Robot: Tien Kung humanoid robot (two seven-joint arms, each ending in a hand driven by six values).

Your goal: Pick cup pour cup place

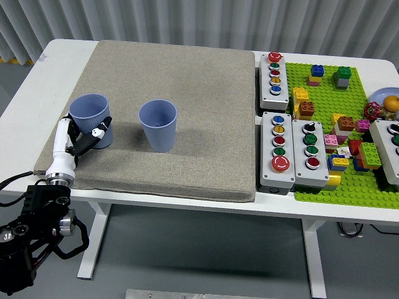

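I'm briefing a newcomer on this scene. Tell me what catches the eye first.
Two blue cups stand upright on the grey mat: the left cup with the robot's left hand at its near side, the middle cup standing alone. At the right, button boxes sit beside a green baseplate strewn with coloured bricks.

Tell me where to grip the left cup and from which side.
Wrap the side wall of the left cup from the left, where the left robot hand already sits. It stands upright with its mouth open, and the other cup stands apart on its right.
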